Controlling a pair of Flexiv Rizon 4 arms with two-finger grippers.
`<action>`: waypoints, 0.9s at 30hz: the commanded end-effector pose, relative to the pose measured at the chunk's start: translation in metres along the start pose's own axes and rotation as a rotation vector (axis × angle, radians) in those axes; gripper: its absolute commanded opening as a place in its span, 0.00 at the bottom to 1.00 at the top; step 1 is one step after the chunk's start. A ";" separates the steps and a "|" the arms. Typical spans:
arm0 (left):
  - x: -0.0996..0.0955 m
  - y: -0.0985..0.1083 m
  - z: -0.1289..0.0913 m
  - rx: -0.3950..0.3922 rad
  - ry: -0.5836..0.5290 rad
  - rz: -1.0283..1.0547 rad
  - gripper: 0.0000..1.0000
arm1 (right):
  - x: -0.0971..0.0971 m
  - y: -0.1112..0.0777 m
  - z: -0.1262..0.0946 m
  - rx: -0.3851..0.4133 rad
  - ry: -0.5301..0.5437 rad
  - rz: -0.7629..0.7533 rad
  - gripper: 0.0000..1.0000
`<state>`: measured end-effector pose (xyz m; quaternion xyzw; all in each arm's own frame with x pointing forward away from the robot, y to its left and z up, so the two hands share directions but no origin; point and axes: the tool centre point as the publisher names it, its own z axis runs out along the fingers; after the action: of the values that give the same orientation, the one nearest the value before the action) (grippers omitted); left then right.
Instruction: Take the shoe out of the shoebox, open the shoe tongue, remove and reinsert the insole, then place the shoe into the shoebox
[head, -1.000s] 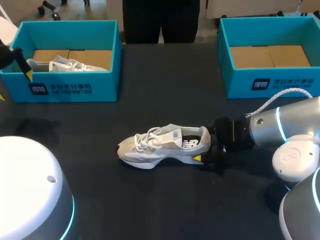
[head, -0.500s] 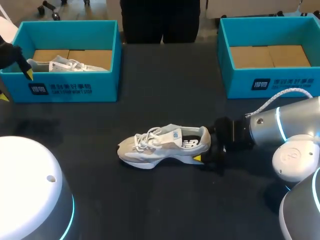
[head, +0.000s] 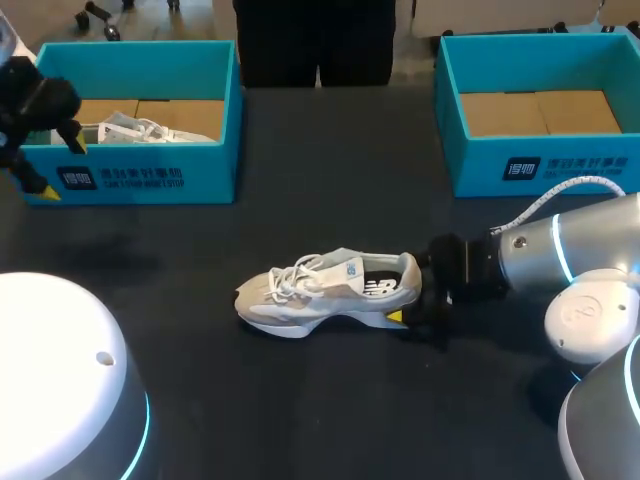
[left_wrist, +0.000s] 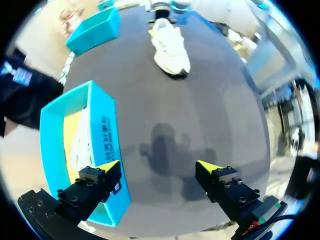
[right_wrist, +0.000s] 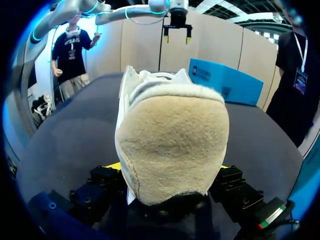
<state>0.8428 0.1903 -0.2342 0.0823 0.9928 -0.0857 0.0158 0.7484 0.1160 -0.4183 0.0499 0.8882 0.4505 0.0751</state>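
The shoe (head: 330, 288) stands on its sole in the middle of the desk (head: 330, 180), outside both boxes. Its toe points toward my left side and its heel toward my right arm.

The right gripper (head: 412, 295) is closed on the heel, with one finger on each side of it. In the right wrist view the tan heel (right_wrist: 172, 145) sits between the fingers, with the rest of the shoe running away ahead of them.

The left gripper (head: 62, 170) hangs at the front outer corner of the left box (head: 150, 178) with its fingers spread wide and nothing between them. In the left wrist view one finger (left_wrist: 107, 167) is over that box's wall (left_wrist: 102, 145), and the other finger (left_wrist: 207, 168) is over bare desk.

A second shoe (head: 135, 130) lies inside the left box. The right box (head: 540, 165) shows only its cardboard floor. It stands well apart, at the far right of the desk.
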 end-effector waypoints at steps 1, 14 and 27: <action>0.000 -0.016 0.000 -0.070 -0.027 -0.656 1.00 | 0.001 0.001 -0.001 0.002 -0.001 0.000 0.00; 0.013 -0.050 0.017 -0.048 -0.033 -1.054 1.00 | 0.001 0.001 -0.001 0.002 -0.001 0.000 0.00; 0.042 -0.104 0.032 -0.051 -0.012 -1.121 1.00 | 0.001 0.001 -0.001 0.002 -0.001 0.000 0.00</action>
<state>0.7920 0.1025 -0.2511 -0.3751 0.9246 -0.0620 -0.0258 0.7484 0.1159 -0.4183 0.0499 0.8882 0.4505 0.0751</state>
